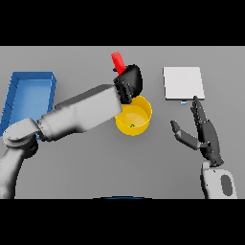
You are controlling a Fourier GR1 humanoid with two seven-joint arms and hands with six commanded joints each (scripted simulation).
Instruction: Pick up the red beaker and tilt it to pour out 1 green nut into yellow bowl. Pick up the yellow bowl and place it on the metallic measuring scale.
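My left hand (130, 82) is shut on the red beaker (117, 61), holding it in the air just behind the yellow bowl (141, 108); only the beaker's upper part sticks out above the hand. The left forearm crosses the bowl's left side and hides part of its rim. Inside the bowl lies a small green nut (132, 126). The metallic measuring scale (183, 83), a pale square plate, lies to the right of the bowl at the back. My right hand (206, 134) hovers open in front of the scale, fingers straight and thumb spread.
A blue tray (30, 86) sits at the table's far left, beside my left arm.
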